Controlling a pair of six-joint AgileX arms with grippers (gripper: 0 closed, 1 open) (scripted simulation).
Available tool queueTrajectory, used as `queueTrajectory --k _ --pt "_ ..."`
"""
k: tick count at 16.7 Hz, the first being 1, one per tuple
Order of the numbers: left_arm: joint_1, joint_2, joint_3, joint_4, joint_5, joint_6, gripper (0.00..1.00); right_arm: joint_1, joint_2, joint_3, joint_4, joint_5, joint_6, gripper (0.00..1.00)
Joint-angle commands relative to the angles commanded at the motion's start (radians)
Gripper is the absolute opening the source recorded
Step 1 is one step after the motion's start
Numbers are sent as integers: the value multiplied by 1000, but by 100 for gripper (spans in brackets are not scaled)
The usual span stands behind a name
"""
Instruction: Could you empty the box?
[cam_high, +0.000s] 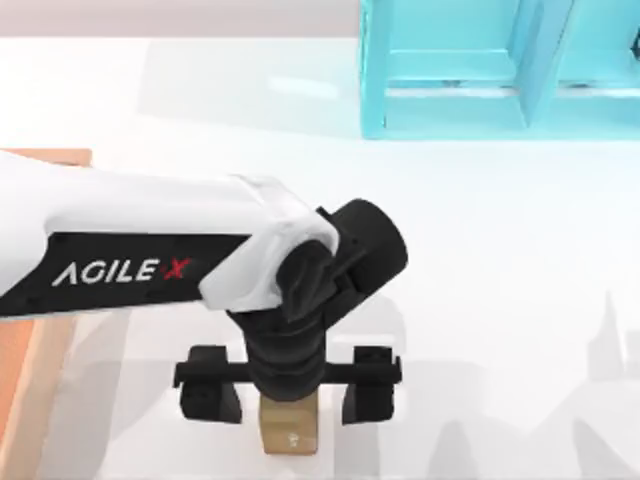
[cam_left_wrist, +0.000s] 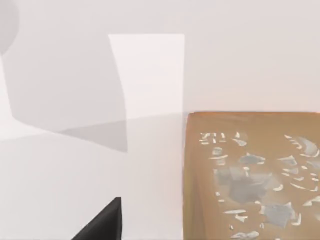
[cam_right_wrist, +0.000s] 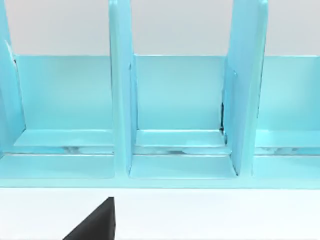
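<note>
The box (cam_high: 40, 365) lies at the table's left edge, cut off by the picture, with a tan wall and an orange-brown floor; my left arm covers much of it. My left gripper (cam_high: 290, 398) hangs outside the box near the front edge, open, its two black fingers (cam_high: 210, 388) spread wide. A small brown cube (cam_high: 290, 430) with a pale mark stands on the white table between them, touching neither. In the left wrist view the cube (cam_left_wrist: 250, 175) is close up, beside one dark fingertip (cam_left_wrist: 102, 222).
A turquoise shelf unit (cam_high: 490, 70) stands at the back right, open bays toward the table. A dark corner of my right gripper (cam_right_wrist: 97, 222) faces those bays (cam_right_wrist: 180, 100) from close by. White tabletop stretches between the shelf and the left arm.
</note>
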Motion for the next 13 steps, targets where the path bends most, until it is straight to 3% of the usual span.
queueTrajectory --k 5,13 --pt "2 -12 26 -37 0 -2 100 0 0 0 0 0 0 100" --pt "-2 -96 204 -300 -1 -4 100 0 0 0 0 0 0 100"
